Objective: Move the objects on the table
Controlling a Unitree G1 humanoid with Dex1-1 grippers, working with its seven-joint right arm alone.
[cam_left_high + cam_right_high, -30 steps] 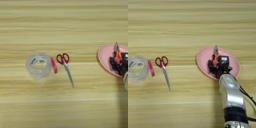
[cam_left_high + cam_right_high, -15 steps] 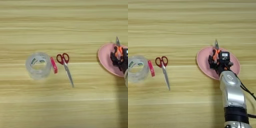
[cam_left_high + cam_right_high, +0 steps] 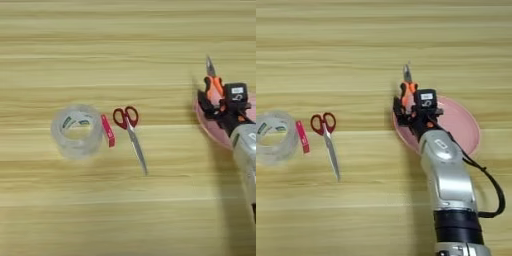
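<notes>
The claw [image 3: 412, 111] is clamped on the orange-and-black pliers [image 3: 407, 89] over the pink plate's [image 3: 463, 125] left rim, so carry them level and clear of the scissors [image 3: 327, 137] on the desk [image 3: 356, 45].

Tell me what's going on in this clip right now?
The robot's right gripper is shut on the orange-and-black pliers, holding them at the left rim of the pink plate, tips pointing away from the robot. The tape roll, the small pink-red bar and the red-handled scissors lie untouched in a row on the wooden table, off to the left.
</notes>
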